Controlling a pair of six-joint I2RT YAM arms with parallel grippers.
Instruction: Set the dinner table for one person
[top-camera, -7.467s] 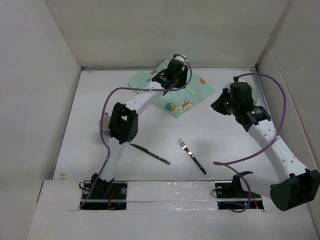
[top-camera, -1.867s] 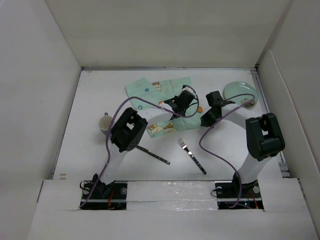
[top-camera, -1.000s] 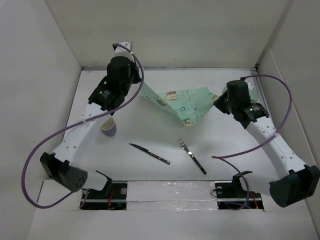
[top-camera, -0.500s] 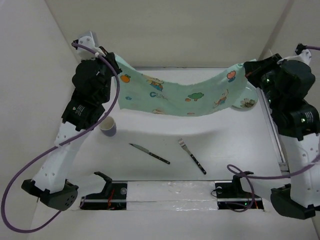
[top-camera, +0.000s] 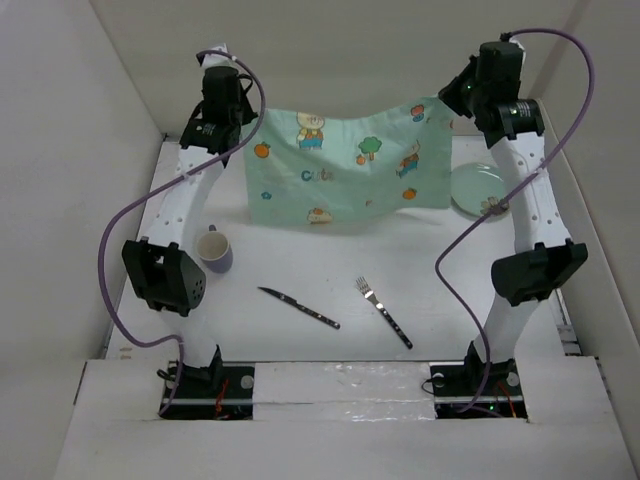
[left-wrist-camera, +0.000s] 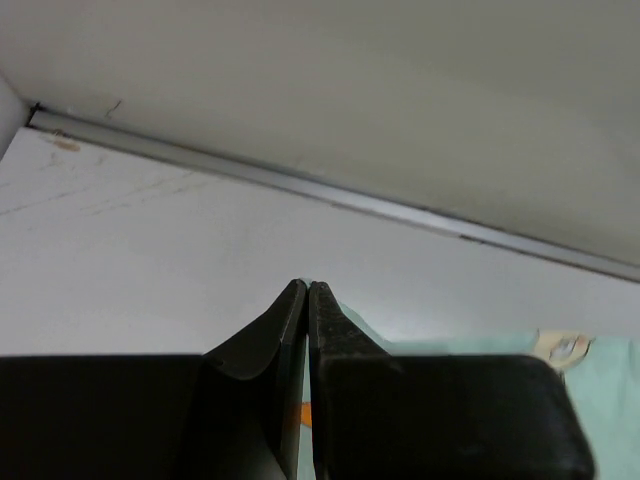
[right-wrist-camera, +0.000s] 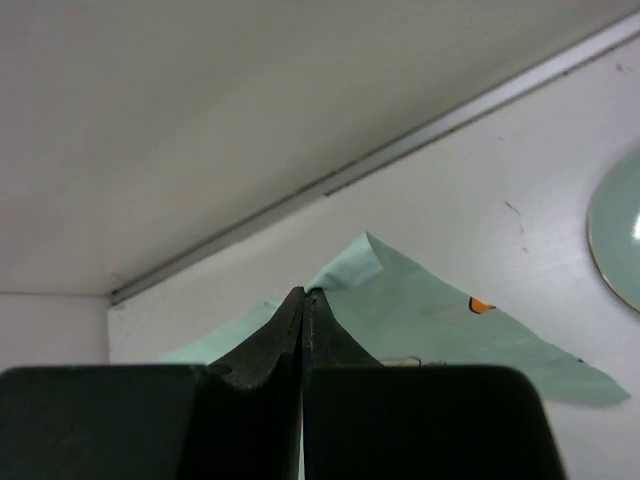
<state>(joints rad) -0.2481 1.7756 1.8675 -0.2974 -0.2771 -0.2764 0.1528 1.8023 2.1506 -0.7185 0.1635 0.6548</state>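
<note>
The mint-green cartoon-printed placemat (top-camera: 345, 165) hangs spread like a curtain over the far part of the white dinner table (top-camera: 300, 262). My left gripper (top-camera: 251, 116) is shut on its upper left corner. My right gripper (top-camera: 447, 101) is shut on its upper right corner. In the left wrist view the gripper (left-wrist-camera: 307, 286) pinches a sliver of the cloth, and more placemat (left-wrist-camera: 612, 385) shows to the right. In the right wrist view the gripper (right-wrist-camera: 305, 292) clamps a folded corner of the placemat (right-wrist-camera: 440, 320).
A mug (top-camera: 216, 249) stands at the left. A knife (top-camera: 299, 308) and a fork (top-camera: 383, 312) lie near the front middle. A pale green plate (top-camera: 478, 188) sits at the right, also seen as plate (right-wrist-camera: 620, 235). White walls enclose the table on three sides.
Both arms have drawn toward the back wall. The placemat, which sagged in a wide span between them, now hangs down flatter and more upright.
</note>
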